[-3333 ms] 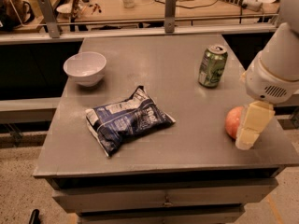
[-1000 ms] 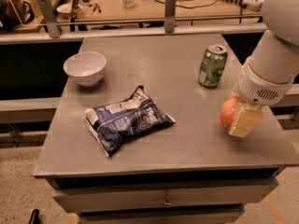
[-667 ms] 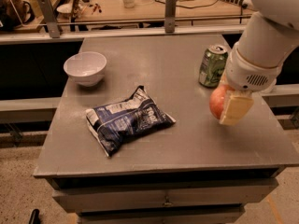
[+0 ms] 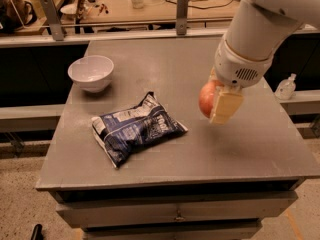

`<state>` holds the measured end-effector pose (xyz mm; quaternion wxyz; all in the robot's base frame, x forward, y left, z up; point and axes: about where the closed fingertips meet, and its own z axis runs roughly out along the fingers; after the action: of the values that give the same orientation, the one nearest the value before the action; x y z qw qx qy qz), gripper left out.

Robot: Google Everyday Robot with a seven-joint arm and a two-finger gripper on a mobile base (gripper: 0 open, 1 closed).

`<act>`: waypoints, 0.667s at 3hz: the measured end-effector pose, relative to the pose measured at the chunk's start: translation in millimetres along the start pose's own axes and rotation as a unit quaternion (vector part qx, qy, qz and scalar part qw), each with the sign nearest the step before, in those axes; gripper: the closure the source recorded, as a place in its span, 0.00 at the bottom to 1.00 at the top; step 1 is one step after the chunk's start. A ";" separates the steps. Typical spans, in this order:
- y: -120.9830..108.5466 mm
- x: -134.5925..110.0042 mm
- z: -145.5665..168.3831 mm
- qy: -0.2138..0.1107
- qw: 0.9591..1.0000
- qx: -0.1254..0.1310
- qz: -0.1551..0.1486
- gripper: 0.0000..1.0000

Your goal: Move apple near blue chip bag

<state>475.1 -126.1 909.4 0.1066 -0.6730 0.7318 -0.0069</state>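
The orange-red apple (image 4: 206,98) is held between the cream fingers (image 4: 224,108) of my gripper (image 4: 214,102), above the grey table. The gripper is shut on the apple and hangs a short way to the right of the blue chip bag (image 4: 136,128), which lies crumpled near the table's front middle. A gap of bare table separates the apple from the bag's right corner. My white arm comes down from the upper right and hides the green can.
A white bowl (image 4: 90,73) stands at the back left of the table (image 4: 250,149). A workbench with clutter and two metal posts (image 4: 182,5) runs behind. A clear bottle (image 4: 285,87) sits on a ledge at the right.
The gripper has carried the apple from the table's right side leftward, toward the blue chip bag. The arm now covers the green can.
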 end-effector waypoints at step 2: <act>11.2 -22.0 25.4 0.015 1.000 0.000 -0.013 1.00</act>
<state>469.8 -100.0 886.1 0.0958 -0.6825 0.7243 -0.0185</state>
